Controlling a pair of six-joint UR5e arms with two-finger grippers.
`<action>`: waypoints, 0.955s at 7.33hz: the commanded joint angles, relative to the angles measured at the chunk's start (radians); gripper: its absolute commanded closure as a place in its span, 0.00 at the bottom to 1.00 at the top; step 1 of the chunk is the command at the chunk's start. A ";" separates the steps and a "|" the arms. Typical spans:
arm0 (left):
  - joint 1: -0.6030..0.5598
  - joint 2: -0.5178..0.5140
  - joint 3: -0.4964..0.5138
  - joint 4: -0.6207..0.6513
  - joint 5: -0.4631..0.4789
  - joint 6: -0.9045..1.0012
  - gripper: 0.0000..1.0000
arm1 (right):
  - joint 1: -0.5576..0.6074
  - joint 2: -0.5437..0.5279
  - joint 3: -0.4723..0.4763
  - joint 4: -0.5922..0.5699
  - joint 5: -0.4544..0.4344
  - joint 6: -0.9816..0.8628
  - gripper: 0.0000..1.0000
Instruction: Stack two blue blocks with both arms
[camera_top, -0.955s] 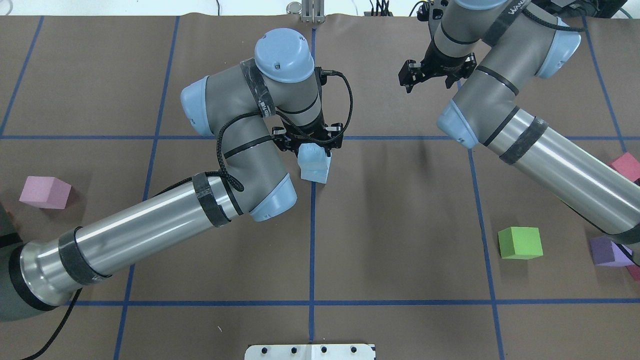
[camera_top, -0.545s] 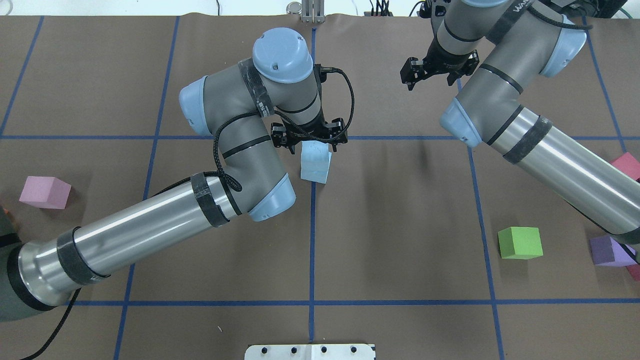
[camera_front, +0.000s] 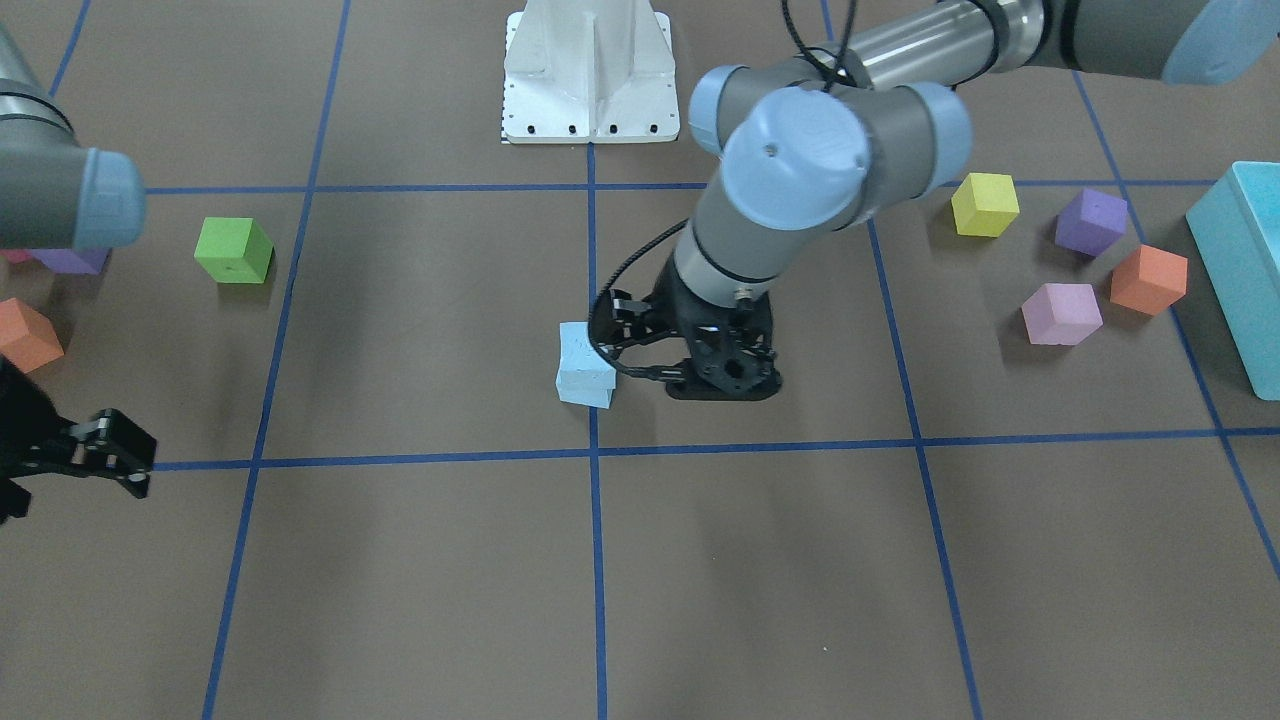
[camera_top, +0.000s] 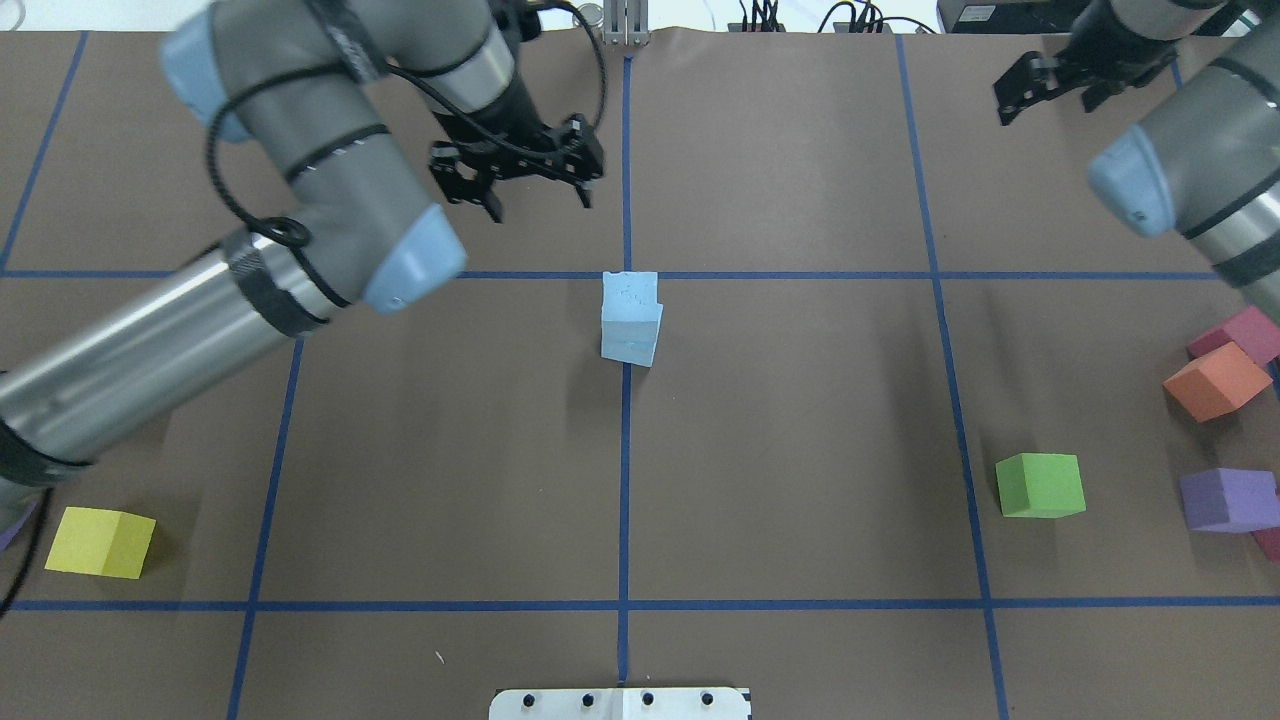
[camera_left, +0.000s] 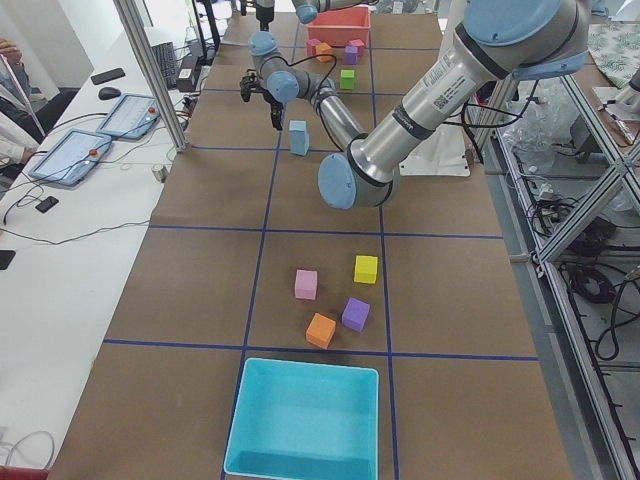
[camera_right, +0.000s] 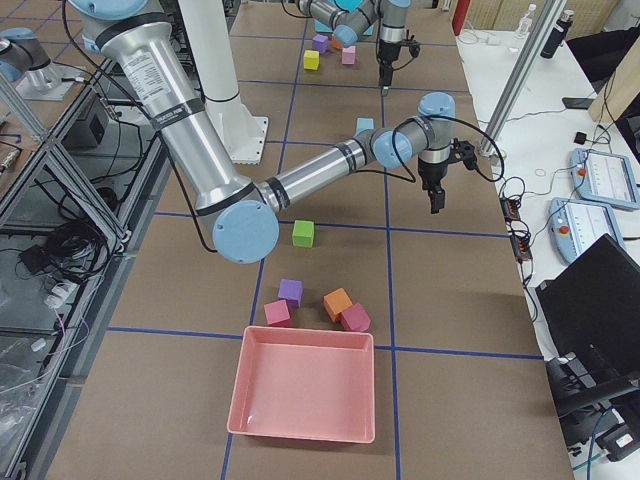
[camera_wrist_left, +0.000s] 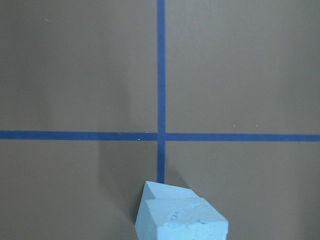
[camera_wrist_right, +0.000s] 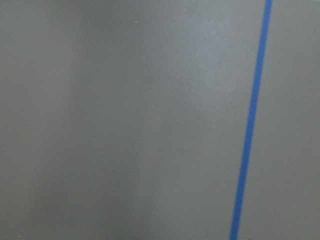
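Observation:
The two blue blocks (camera_top: 630, 318) stand stacked on the centre blue tape line, the upper one slightly askew on the lower. The stack also shows in the front view (camera_front: 587, 365), the left side view (camera_left: 298, 137) and at the bottom edge of the left wrist view (camera_wrist_left: 182, 217). My left gripper (camera_top: 518, 185) is open and empty, raised, beyond and to the left of the stack; it also shows in the front view (camera_front: 715, 375). My right gripper (camera_top: 1060, 90) is open and empty at the far right, well away from the stack.
A green cube (camera_top: 1040, 485), an orange cube (camera_top: 1215, 382), a purple cube (camera_top: 1225, 498) and a red cube (camera_top: 1245, 335) lie at the right. A yellow cube (camera_top: 100, 542) lies near left. A turquoise box (camera_front: 1240, 270) and a pink tray (camera_right: 305, 395) stand at the table's ends.
My left gripper has let go of the upper blue block and pulled away, up and a little to the left. My right gripper has moved further right. The stack stays put.

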 joint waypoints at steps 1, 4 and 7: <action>-0.235 0.265 -0.132 0.023 -0.133 0.346 0.01 | 0.134 -0.153 0.059 -0.009 0.107 -0.018 0.00; -0.550 0.499 -0.099 0.283 -0.139 1.014 0.01 | 0.216 -0.382 0.205 -0.009 0.147 -0.075 0.00; -0.606 0.646 -0.076 0.318 -0.115 1.127 0.01 | 0.254 -0.467 0.250 -0.010 0.149 -0.075 0.00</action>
